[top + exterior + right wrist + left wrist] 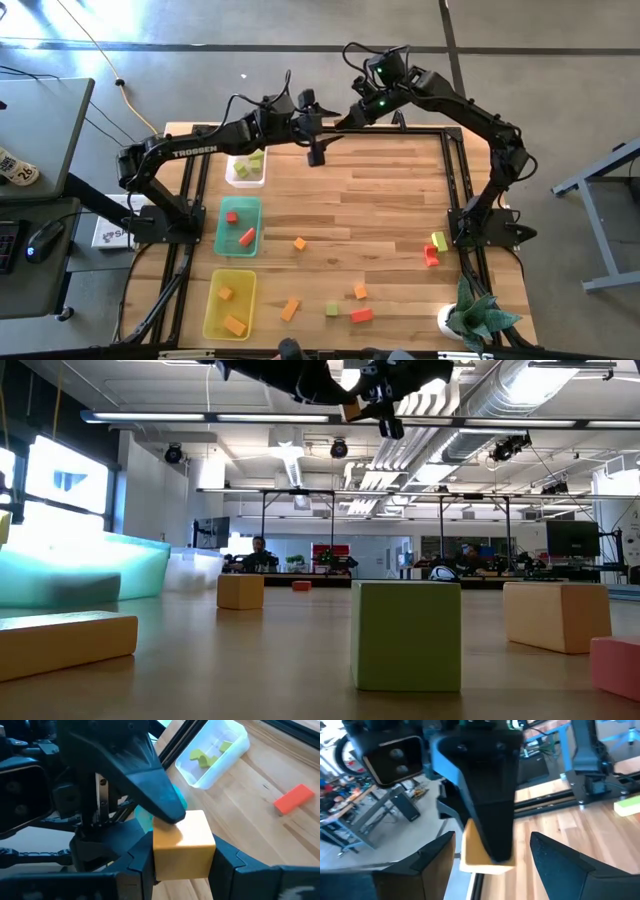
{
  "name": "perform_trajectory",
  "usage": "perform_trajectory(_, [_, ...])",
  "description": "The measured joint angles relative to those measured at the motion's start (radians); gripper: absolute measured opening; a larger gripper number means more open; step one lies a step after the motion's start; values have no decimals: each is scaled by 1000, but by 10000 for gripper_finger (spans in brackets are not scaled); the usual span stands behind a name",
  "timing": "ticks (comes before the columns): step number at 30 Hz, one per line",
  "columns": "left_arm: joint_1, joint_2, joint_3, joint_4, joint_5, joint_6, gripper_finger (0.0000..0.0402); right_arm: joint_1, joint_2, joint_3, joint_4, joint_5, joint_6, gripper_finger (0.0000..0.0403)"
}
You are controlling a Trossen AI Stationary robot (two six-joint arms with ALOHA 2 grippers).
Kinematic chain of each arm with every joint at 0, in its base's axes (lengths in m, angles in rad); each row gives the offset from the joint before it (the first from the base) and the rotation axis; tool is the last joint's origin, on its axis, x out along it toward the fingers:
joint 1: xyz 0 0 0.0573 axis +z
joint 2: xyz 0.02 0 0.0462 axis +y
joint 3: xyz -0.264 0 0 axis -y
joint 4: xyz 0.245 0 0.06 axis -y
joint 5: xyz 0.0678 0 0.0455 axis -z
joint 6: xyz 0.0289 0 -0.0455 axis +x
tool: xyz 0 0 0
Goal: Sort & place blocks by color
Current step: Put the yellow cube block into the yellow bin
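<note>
My right gripper (pixel 182 862) is shut on an orange-yellow cube (pixel 184 840), held high over the table's far middle (pixel 330 128). My left gripper (pixel 492 867) is open and faces it; its two fingers stand on either side of the cube (pixel 470 856) and of the right gripper's finger. Both grippers show at the top of the low view, with the cube (pixel 350 410) between them. Other blocks lie loose on the table's near half: orange (pixel 299 243), red (pixel 361 316) and yellow-green (pixel 439 241). My right gripper pinches the cube between its two fingers, on two opposite side faces (pixel 156 851). The fingers reach from the table's far right toward its left. The cube is lifted clear, well above the table. My left gripper has one finger (pixel 155 790) ending at the cube's upper edge; I cannot tell whether it touches.
Along the left side lie a clear tray (pixel 246 180) with yellow-green blocks, a green tray (pixel 222 225) with red blocks and a yellow tray (pixel 212 305) with orange blocks. A potted plant (pixel 472 318) stands at the near right corner. Bare wood lies in the table's middle.
</note>
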Motion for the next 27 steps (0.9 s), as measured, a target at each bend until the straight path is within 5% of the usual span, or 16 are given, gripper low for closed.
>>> perform_trajectory(22, [-13,23,1,11,-90,90,113,1,1,-1,2,6,4,112])
perform_trajectory(27, [-18,23,1,1,-92,87,109,2,1,-1,3,31,-9,157])
